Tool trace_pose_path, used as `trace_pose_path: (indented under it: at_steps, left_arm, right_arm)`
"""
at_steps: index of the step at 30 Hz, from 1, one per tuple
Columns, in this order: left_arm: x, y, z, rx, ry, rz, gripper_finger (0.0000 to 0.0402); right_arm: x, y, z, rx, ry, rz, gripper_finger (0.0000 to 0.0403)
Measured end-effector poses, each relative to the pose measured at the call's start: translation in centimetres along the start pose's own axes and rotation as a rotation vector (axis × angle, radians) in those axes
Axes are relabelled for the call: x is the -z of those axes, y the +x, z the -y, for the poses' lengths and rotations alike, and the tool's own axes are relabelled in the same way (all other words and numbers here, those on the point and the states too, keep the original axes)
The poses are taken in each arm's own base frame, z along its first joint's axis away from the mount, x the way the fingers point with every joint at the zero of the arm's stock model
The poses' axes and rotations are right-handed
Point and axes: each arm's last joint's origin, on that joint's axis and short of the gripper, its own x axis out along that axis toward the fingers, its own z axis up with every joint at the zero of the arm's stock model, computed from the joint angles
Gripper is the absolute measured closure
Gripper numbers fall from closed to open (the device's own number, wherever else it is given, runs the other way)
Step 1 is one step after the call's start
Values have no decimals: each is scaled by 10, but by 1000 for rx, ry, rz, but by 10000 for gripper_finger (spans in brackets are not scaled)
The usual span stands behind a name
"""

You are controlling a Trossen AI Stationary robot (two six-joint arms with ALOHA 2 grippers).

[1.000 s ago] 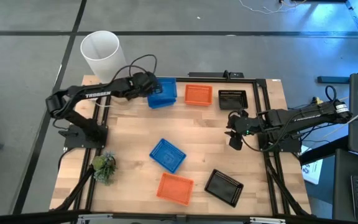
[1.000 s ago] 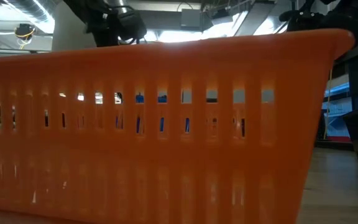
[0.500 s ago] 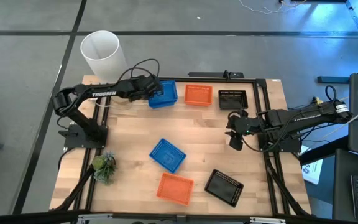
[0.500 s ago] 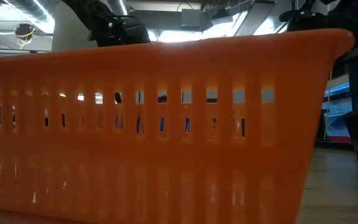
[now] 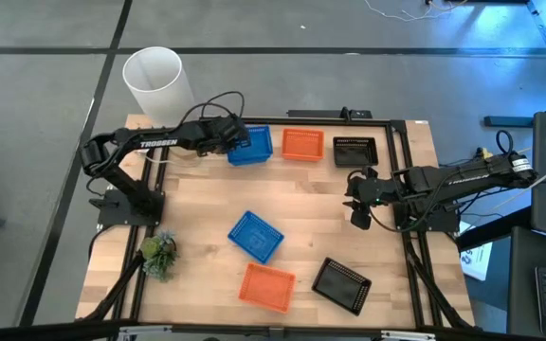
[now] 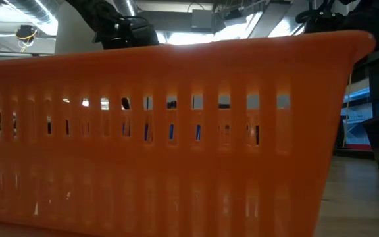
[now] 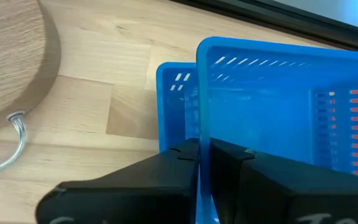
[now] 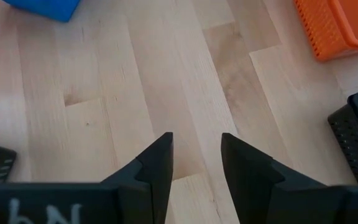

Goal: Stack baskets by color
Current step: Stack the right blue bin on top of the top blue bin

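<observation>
Now blue basket (image 7: 272, 112) nested in blue basket (image 7: 174, 106).

- Blue baskets (image 5: 251, 145) at the far left of the table, bright blue with slotted walls, one nested in another
- Orange basket (image 5: 302, 144) just right of them, mesh-patterned
- Black basket (image 5: 354, 151) farther right, dotted mesh floor
- Near row: a blue basket (image 5: 256, 236), an orange basket (image 5: 267, 286) and a black basket (image 5: 340, 284)
- Table (image 5: 197, 199): pale wood planks with grain, dark frame
- White cylinder (image 5: 155, 83) at the far left corner
- Small green plant (image 5: 158, 254) at the near left
- Both arms dark, nearly black
</observation>
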Motion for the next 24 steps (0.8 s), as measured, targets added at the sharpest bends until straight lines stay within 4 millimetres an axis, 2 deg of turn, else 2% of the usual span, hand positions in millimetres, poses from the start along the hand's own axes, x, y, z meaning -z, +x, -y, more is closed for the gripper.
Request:
trace_pose_path:
  at_steps: [12,24]
  left_arm:
    - [0,0,0,-7,8,19,387]
    - [-1,0,0,-8,4,24,317]
  right_arm:
    - [1,0,0,3,-5,-8,268]
    - [1,0,0,3,-6,-8,268]
